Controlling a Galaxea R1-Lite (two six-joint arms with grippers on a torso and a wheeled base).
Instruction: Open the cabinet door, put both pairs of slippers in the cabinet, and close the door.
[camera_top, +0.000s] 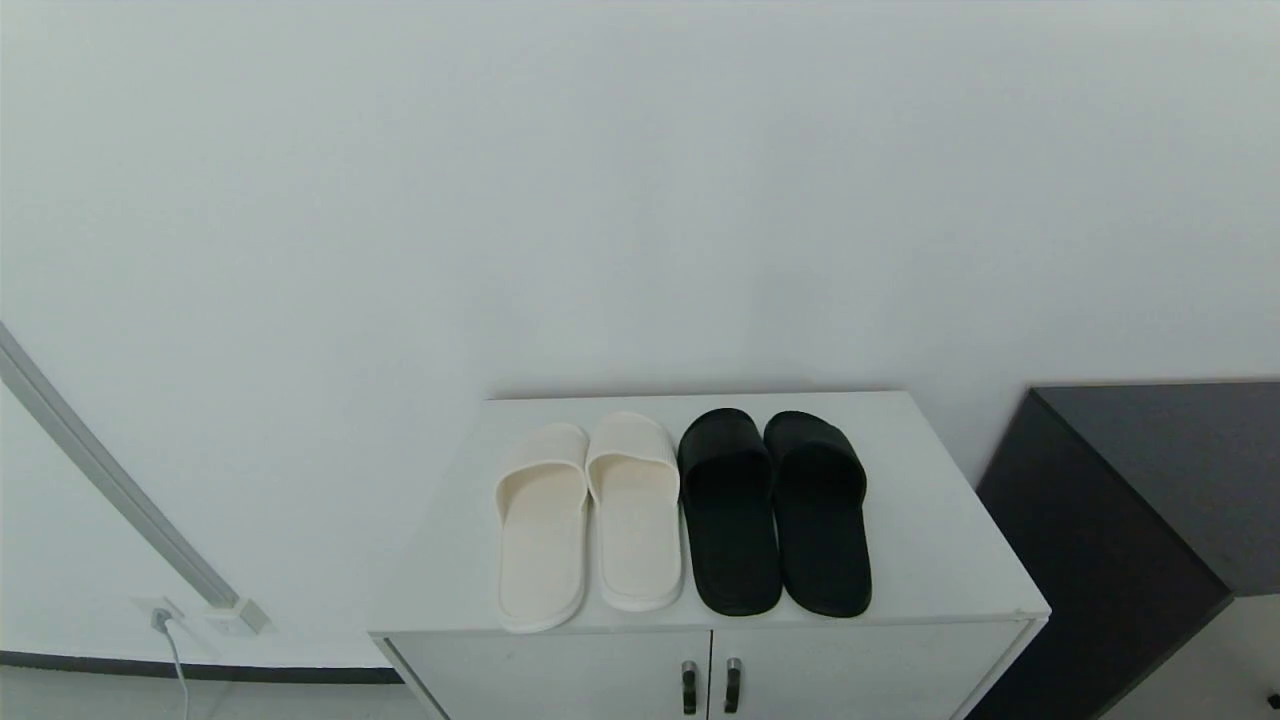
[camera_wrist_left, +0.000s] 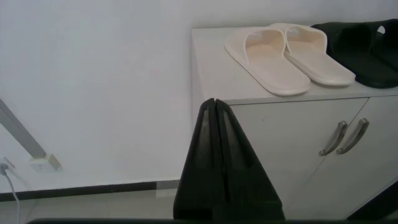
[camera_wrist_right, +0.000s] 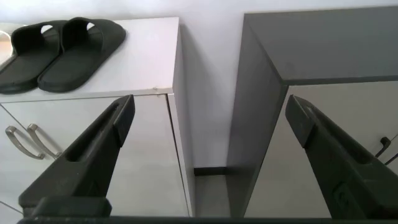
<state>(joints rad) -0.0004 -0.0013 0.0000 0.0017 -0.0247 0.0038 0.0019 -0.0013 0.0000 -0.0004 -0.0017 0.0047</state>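
A white cabinet (camera_top: 930, 560) stands against the wall with both doors closed; two metal handles (camera_top: 710, 685) meet at the centre. On its top lie a cream pair of slippers (camera_top: 590, 520) on the left and a black pair (camera_top: 775, 510) on the right, toes toward the wall. My left gripper (camera_wrist_left: 216, 106) is shut with nothing in it, low and to the left of the cabinet's left corner, level with the door (camera_wrist_left: 292, 146). My right gripper (camera_wrist_right: 208, 115) is open wide, in front of the cabinet's right edge (camera_wrist_right: 177, 124), with nothing between its fingers. The black slippers (camera_wrist_right: 59, 53) lie above it.
A dark grey cabinet (camera_top: 1140, 500) stands close on the right, with a narrow gap (camera_wrist_right: 208, 112) between it and the white one. On the left, a wall socket with a cable (camera_top: 160, 620) and a slanted conduit (camera_top: 100, 470) sit near the floor.
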